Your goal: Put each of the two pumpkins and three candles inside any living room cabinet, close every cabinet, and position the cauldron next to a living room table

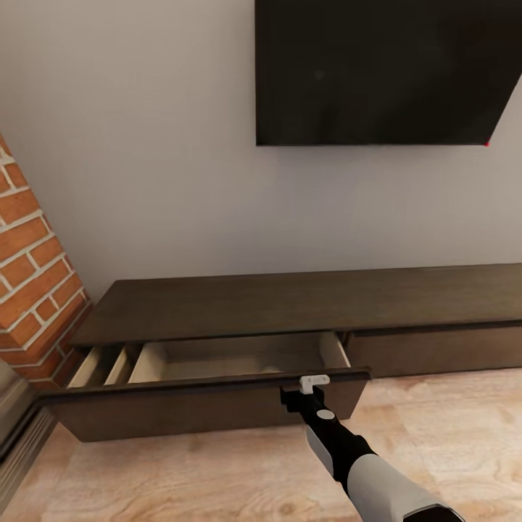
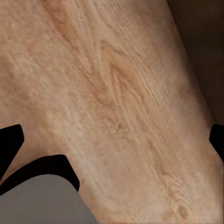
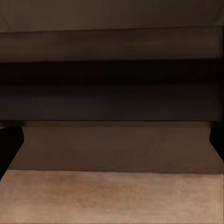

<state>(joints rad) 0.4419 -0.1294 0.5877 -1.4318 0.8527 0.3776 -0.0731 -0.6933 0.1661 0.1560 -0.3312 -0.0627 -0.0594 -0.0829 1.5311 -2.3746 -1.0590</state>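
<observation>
The long dark-brown cabinet stands against the wall. Its left drawer is pulled out, and a small pale round thing shows inside. Its right drawer front is flush and shut. My right gripper rests at the top edge of the pulled-out drawer front. In the right wrist view its fingers stand wide apart, open, facing the drawer's dark-brown front. In the left wrist view my left gripper is open, hanging over the wooden floor. The pumpkins and candles are out of view.
A red brick pillar flanks the cabinet's left end. A dark wall-mounted screen hangs above it. Light wood floor spreads in front, and a grey edge runs along the lower left.
</observation>
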